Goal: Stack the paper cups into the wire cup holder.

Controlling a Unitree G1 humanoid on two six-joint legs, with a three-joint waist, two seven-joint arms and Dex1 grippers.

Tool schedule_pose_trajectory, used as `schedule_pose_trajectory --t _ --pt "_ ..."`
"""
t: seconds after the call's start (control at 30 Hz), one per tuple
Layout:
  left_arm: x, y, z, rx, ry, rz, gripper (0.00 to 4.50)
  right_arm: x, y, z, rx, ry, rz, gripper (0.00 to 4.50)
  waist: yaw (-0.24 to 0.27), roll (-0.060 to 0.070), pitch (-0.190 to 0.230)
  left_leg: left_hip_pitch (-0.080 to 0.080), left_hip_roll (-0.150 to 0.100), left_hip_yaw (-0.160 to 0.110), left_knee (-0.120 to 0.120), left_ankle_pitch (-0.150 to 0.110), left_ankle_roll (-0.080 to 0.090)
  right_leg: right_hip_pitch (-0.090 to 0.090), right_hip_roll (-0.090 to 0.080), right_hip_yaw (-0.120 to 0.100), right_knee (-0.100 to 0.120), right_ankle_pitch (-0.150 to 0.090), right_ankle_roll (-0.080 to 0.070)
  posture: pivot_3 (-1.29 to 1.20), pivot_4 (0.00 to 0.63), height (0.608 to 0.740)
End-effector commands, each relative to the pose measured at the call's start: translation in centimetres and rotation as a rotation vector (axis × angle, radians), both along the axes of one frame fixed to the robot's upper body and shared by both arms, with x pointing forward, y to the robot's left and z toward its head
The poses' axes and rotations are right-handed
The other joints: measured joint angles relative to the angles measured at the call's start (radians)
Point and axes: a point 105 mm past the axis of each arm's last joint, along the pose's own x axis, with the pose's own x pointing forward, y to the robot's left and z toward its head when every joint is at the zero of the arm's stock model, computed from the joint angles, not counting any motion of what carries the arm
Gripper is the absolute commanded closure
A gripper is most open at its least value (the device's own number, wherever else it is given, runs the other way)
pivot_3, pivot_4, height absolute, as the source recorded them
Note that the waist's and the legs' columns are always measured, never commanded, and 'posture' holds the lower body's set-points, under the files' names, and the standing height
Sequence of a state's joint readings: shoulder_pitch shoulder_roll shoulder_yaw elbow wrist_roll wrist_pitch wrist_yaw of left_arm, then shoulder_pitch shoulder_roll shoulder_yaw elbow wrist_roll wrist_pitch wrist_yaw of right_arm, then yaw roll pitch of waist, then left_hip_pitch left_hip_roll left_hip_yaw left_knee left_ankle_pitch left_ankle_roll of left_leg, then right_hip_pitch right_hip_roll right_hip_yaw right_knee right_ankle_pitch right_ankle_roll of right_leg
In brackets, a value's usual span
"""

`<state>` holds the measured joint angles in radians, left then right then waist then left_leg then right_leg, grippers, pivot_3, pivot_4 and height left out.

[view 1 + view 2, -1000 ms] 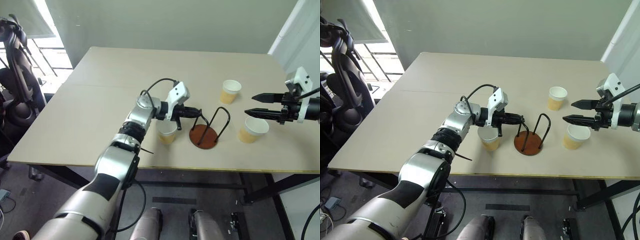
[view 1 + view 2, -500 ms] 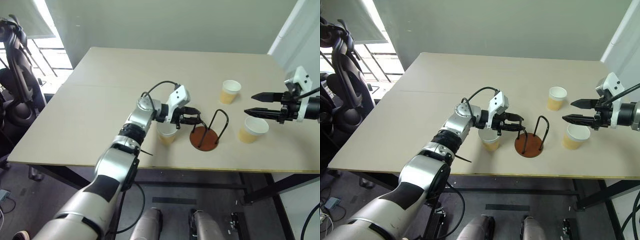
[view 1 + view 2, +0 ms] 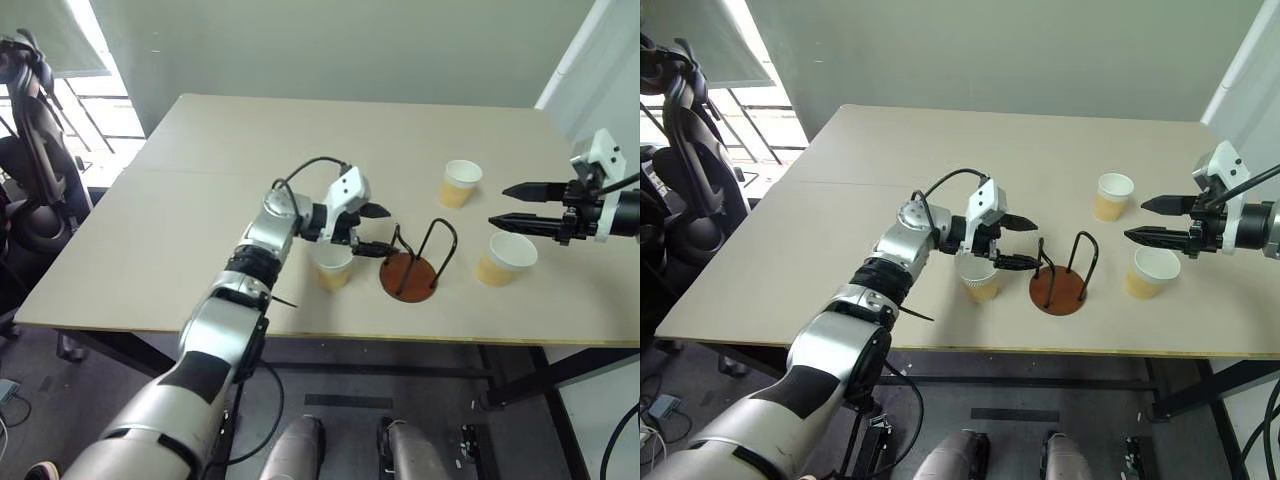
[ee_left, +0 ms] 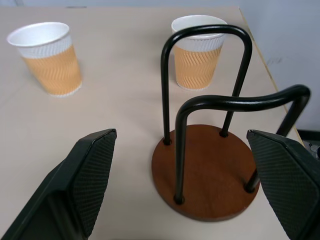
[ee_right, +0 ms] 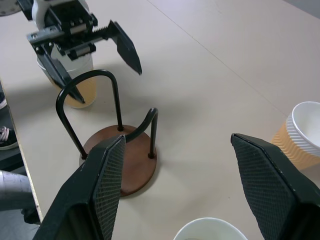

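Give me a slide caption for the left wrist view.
Open left gripper facing the empty wire cup holder, two paper cups beyond.

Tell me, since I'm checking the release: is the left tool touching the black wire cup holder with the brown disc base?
Apart. In the right wrist view the left tool stands open, though its lower finger visually overlaps the wire cup holder.

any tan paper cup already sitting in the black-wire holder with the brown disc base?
No, the wire holder has a bare disc and all three cups stand on the table.
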<state>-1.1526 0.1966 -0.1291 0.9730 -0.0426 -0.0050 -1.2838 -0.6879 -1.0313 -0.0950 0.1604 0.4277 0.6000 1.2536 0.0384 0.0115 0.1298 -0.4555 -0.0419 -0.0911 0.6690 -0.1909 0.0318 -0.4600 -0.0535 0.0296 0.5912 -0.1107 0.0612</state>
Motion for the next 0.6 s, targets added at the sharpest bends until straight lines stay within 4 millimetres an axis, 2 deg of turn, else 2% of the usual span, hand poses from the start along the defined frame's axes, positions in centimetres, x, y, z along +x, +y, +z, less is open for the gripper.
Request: schedule_pose_trajectory --t 0.03,0.17,0.27,0.47,0.6 --pt "-0.3 0.3 1.9 -0.036 -0.044 -0.022 0.03 -0.1 0.2 1.3 0.001 -0.034 0.017 1.09 0.000 0.000 0.000 0.000 0.000 0.000 0.000 0.000 0.000 0.000 0.000 0.000 0.000 0.000 0.000 0.00 0.150 0.740" --pt "-0.4 0.9 2.6 -0.046 -0.055 -0.013 0.03 0.0 0.5 1.6 0.012 -0.041 0.024 1.09 -0.001 0.000 0.000 0.000 0.000 0.000 0.000 0.000 0.000 0.000 0.000 0.000 -0.001 0.000 -0.001 0.00 0.150 0.740" --pt "-0.4 2.0 4.0 -0.084 -0.062 0.008 0.03 0.2 0.8 2.1 0.025 -0.064 0.027 1.09 -0.003 0.000 0.000 0.000 0.000 0.000 0.000 0.000 0.000 0.000 0.000 0.000 -0.001 0.000 -0.001 0.00 0.150 0.740" --pt "-0.2 6.4 8.5 -0.244 -0.058 0.117 0.03 0.9 1.0 3.1 0.030 -0.102 0.015 1.09 -0.009 0.000 0.000 0.000 0.001 0.000 -0.001 0.000 0.000 0.000 0.000 0.000 -0.001 0.000 -0.002 0.00 0.150 0.740" --pt "0.6 9.2 9.5 -0.269 -0.070 0.231 0.03 2.6 1.2 3.5 -0.068 -0.181 -0.006 1.09 -0.012 0.001 0.000 0.001 0.001 0.000 -0.001 0.000 0.000 -0.001 0.000 0.000 0.000 0.000 -0.004 0.00 0.150 0.740"
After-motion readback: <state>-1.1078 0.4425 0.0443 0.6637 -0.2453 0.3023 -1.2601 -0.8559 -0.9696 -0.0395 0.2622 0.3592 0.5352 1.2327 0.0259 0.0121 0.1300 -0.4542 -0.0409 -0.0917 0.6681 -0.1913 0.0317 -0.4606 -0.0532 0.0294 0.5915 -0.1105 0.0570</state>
